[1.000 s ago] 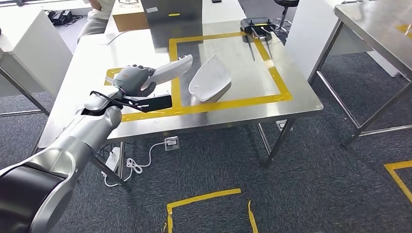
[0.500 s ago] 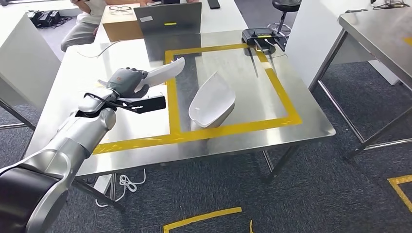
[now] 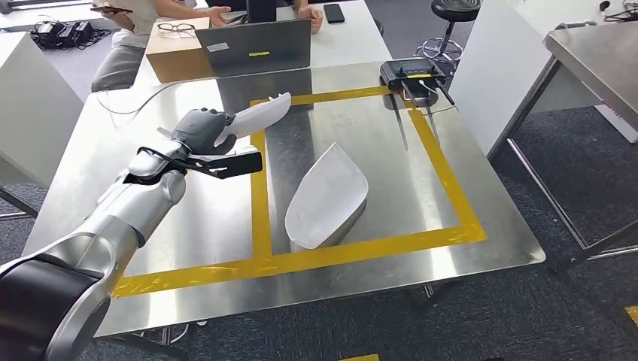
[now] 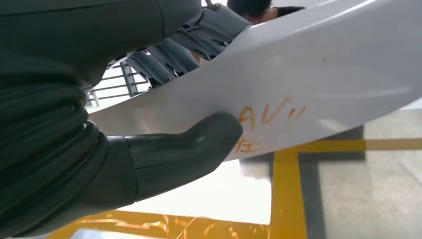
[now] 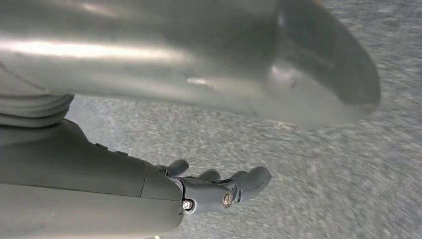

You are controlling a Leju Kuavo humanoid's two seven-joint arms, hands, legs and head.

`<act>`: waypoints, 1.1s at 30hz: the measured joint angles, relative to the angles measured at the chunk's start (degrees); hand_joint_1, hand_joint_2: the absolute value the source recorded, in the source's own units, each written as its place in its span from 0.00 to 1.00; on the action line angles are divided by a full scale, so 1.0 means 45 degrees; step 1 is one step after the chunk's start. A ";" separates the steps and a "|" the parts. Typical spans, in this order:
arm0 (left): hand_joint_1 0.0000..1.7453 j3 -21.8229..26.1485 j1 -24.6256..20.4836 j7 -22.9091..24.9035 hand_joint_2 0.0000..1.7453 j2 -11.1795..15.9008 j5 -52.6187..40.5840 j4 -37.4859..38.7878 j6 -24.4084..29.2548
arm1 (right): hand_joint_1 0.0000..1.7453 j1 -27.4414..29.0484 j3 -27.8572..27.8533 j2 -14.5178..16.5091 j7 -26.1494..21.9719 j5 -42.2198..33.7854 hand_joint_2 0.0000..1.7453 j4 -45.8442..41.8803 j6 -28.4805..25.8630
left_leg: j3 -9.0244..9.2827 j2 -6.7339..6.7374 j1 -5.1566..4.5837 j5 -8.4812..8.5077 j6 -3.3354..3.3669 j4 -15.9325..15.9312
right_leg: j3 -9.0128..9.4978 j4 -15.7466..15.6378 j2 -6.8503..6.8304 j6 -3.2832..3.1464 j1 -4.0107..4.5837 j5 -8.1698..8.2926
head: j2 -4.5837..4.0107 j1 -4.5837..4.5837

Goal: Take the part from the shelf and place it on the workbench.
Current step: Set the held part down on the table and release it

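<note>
Orange handwritten letters, roughly "AVU", mark the white part (image 4: 308, 94).

**What I can count from here**

I see two white parts: one (image 3: 259, 118) held up in the left hand (image 3: 197, 129), and one (image 3: 327, 197) lying on the steel workbench (image 3: 376, 150). I count two yellow tape squares (image 3: 444, 173) on that workbench. At the far end there is one laptop (image 3: 259, 47), one cardboard box (image 3: 177, 53), one pair of glasses (image 3: 174, 28), one phone (image 3: 335, 13) and one black controller (image 3: 410, 73). I see one stool (image 3: 455, 10). One right hand (image 5: 219, 191) hangs over the carpet.
</note>
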 joint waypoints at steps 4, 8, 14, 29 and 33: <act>1.00 0.0021 0.0183 0.0122 1.00 0.0151 0.0040 0.0085 0.0055 | 0.00 -0.0007 -0.0018 0.0000 0.0000 0.0002 0.00 0.0000 -0.0074 | -0.2026 0.0145 0.0121 -0.1457 -0.0214 0.1966 | 0.0948 -0.0108 0.0070 -0.0091 -0.0046 -0.0656 | 0.0000 -0.0049; 1.00 0.0124 0.0444 0.0135 1.00 0.0485 0.0165 0.0168 0.0288 | 0.00 0.0038 -0.0070 0.0027 -0.0023 0.0007 0.00 0.0001 -0.0102 | -0.2355 0.0194 0.0129 -0.0749 -0.0092 -0.0196 | 0.1787 -0.0114 0.0190 -0.0026 -0.0051 -0.1362 | 0.0000 -0.0046; 1.00 0.0215 0.0777 0.0156 1.00 0.0732 0.0099 0.0255 0.0580 | 0.00 0.0050 -0.0202 0.0102 -0.0025 0.0072 0.00 -0.0001 -0.0085 | -0.2168 0.0143 0.0076 0.2084 0.0268 -0.2060 | 0.2150 0.0004 0.0232 0.0397 0.0033 -0.2186 | 0.0000 -0.0048; 1.00 0.0721 0.1281 0.0262 1.00 0.0719 0.0255 0.0232 0.0652 | 0.00 -0.0041 -0.0216 0.0056 -0.0117 0.0355 0.00 -0.0005 -0.0032 | -0.1895 -0.0036 0.0048 0.1489 0.0111 -0.1683 | 0.0829 0.0252 0.0102 0.0206 0.0020 -0.1072 | 0.0000 -0.0033; 1.00 0.0756 0.1289 0.0093 1.00 0.0721 0.0297 0.0234 0.0582 | 0.00 -0.0054 -0.0219 0.0064 -0.0126 0.0357 0.00 -0.0005 -0.0032 | -0.2681 0.0104 0.0125 -0.0050 -0.0177 0.0549 | 0.0805 0.0105 0.0059 -0.0047 -0.0051 -0.0857 | 0.0000 -0.0096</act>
